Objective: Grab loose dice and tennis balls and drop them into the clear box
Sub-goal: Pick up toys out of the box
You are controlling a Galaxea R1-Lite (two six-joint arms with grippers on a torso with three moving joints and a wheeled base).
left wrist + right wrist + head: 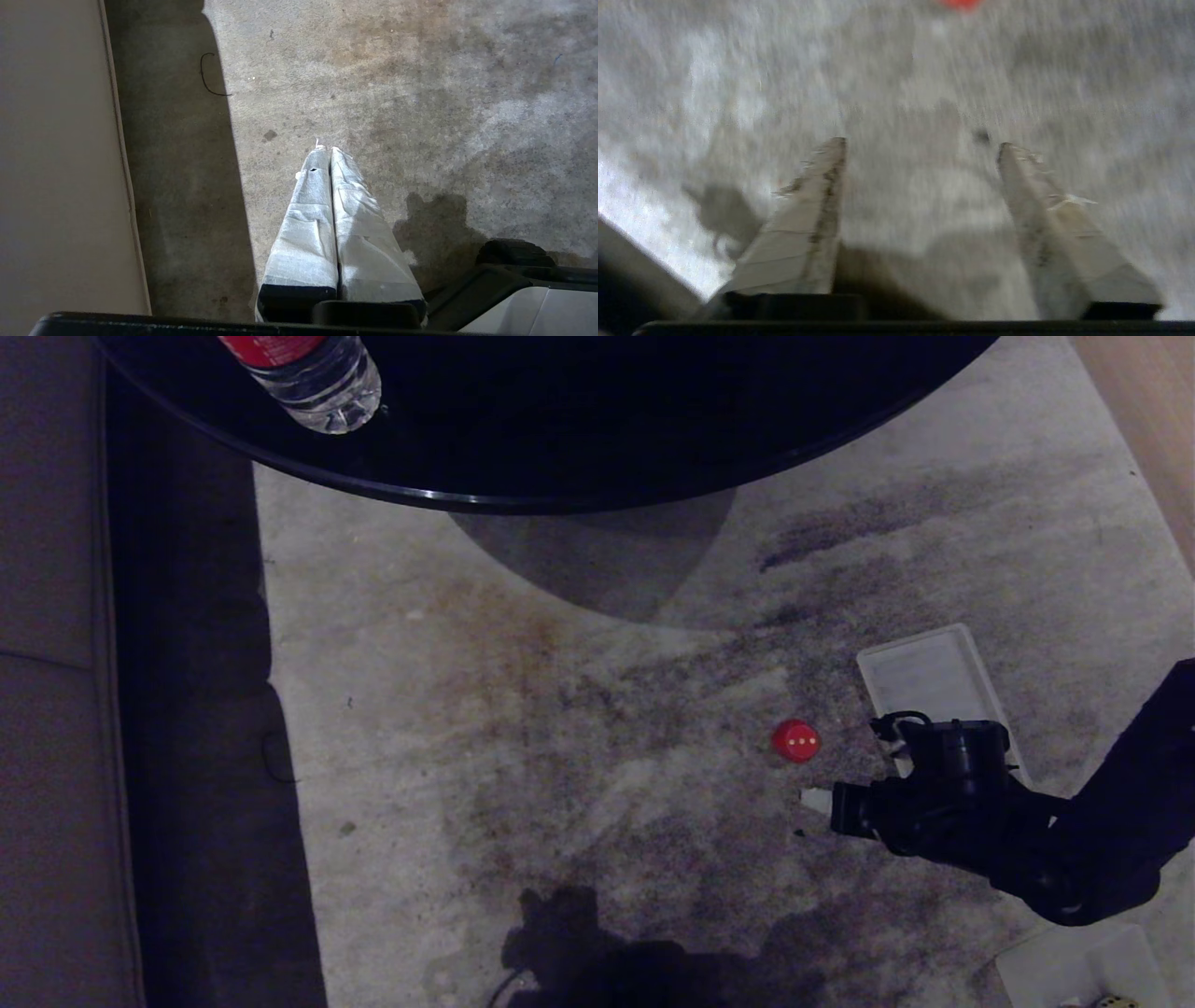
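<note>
The red die sits on the carpet just beside your right gripper, whose fingers stand wide and empty. It's probably light, hard and smooth: pinch two opposite flat faces.

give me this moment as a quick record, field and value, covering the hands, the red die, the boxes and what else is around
right hand: open, empty, over the carpet beside the red die
left hand: shut, empty, above the carpet
red die: loose on the carpet, three pips up
flat panel: on the carpet, partly behind the right arm
clear box: at the lower right corner, a tan die inside
round black table: holds a water bottle
</note>
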